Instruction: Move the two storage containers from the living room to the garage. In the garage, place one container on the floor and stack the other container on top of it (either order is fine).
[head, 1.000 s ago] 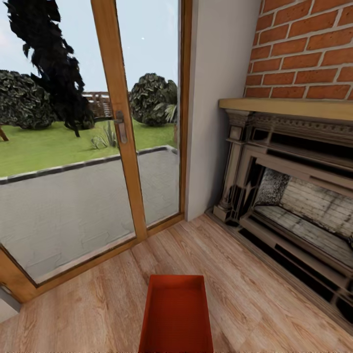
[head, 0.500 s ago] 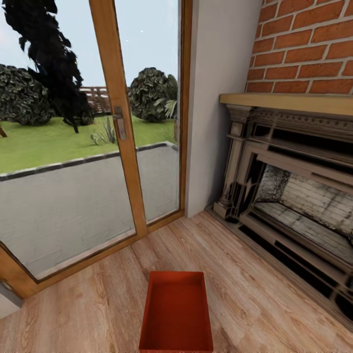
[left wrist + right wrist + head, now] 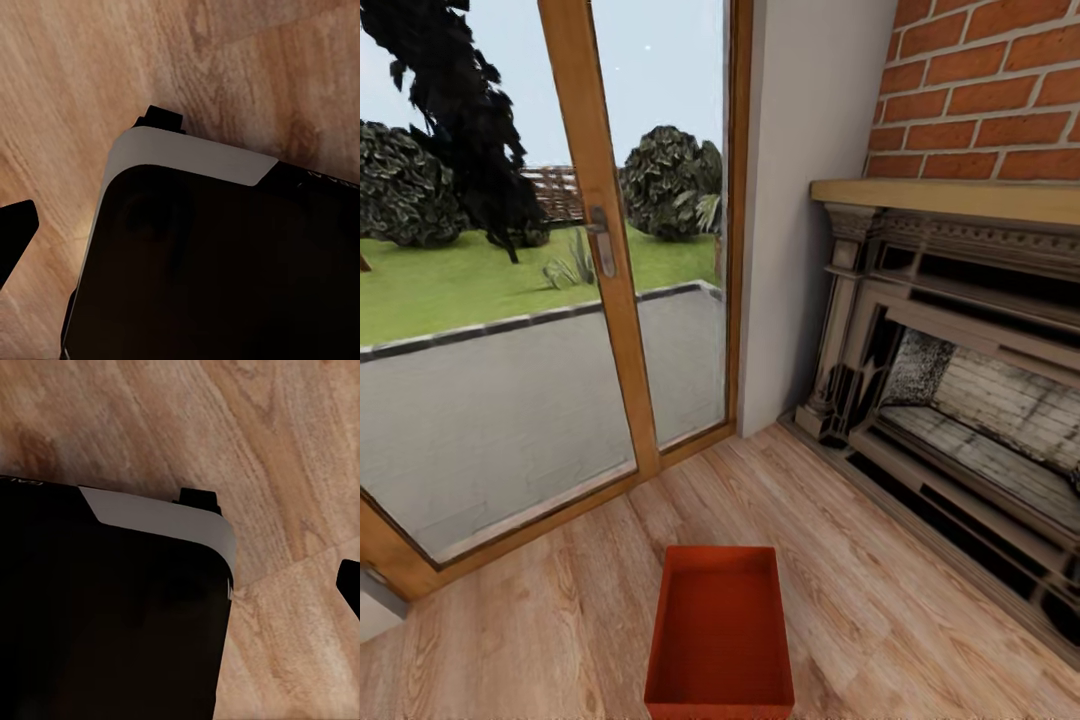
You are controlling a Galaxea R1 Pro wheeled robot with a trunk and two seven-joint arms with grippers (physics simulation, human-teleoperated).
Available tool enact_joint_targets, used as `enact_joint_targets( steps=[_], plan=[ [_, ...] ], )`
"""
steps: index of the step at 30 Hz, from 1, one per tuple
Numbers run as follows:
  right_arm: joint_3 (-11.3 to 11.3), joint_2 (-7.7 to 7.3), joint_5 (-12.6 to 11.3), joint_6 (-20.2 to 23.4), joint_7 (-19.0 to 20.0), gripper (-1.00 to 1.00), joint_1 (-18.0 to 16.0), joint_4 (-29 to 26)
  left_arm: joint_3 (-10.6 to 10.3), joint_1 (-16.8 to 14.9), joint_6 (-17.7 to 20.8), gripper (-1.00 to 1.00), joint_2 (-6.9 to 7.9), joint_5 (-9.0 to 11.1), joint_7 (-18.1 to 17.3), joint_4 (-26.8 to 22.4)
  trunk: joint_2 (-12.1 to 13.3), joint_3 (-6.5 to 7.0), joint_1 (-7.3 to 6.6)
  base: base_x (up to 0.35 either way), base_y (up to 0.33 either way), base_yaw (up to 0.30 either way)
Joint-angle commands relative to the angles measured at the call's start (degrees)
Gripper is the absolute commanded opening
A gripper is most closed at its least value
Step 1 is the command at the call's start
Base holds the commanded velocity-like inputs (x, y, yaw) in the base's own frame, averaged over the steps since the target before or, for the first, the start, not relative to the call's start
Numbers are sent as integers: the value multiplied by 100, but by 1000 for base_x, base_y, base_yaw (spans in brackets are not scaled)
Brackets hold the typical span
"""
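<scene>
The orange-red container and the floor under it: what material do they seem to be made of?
The storage container looks like matte plastic: one even orange-red colour, smooth straight walls, no grain or shine. The floor looks like light wood planks with a satin finish, given its visible grain, knots and board seams.

Open orange-red storage container (image 3: 720, 630) sits upright on wood floor (image 3: 540, 640).

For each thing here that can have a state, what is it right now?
storage container: upright on the wood floor, open-topped, empty, not held.
glass doors: shut.
fireplace: unlit.
left and right grippers: jaws cannot be judged from the wrist views, which look down at the dark robot base over wood planks.
</scene>
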Motion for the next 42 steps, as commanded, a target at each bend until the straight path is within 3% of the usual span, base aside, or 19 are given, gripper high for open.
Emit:
enact_joint_targets(
  steps=[1, 42],
  plan=[
    [47, 2, -37, -32, -9, 100, -10, 18, -49, -3, -17, 100, 0, 46, 14, 3, -3, -14, 0, 0, 0, 0],
    [46, -27, -37, -49, -18, 100, -10, 18, -49, -1, -17, 100, 1, 44, 14, 3, -3, -390, 0, 0, 0, 0]
  ],
)
